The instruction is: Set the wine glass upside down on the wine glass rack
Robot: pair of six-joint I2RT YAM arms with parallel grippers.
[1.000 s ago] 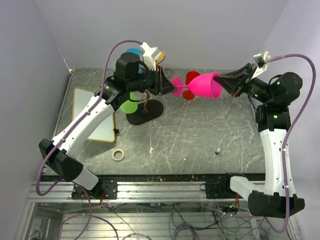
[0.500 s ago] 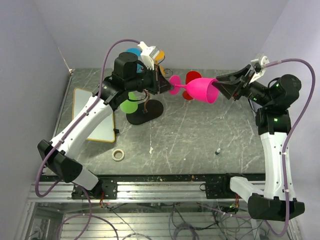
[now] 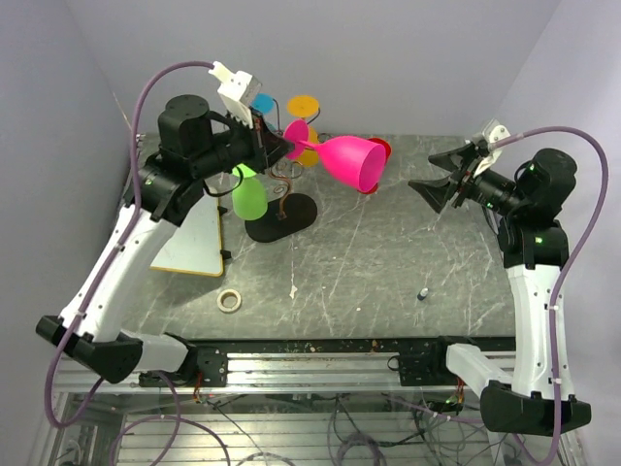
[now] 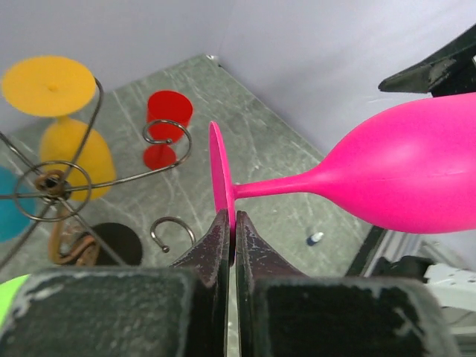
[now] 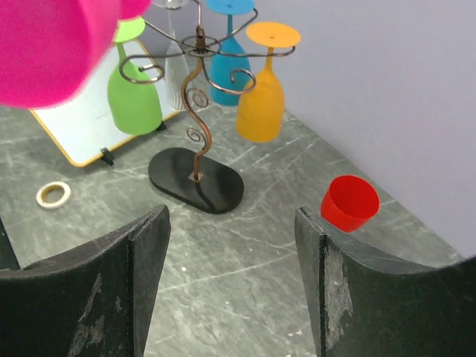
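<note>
The handover has just finished. The right tool (image 3: 441,184), which a second ago pinched the bowl's rim, has let go and moved down a little, its jaws wide and empty. The left tool (image 4: 232,223) has shut tight on the edge of the foot disc and carried the pink wine glass (image 3: 344,160) up and to the left. The glass hangs in the air on its side, bowl pointing right, above the wine glass rack (image 5: 197,97) and clear of it. The left arm alone now bears it; I judge that turning the bowl downward comes next. The glass looks like smooth, matte, opaque plastic. The rack is thin bronze wire with curled hooks on a glossy black oval base, on a veined grey worktop (image 3: 388,262).
</note>
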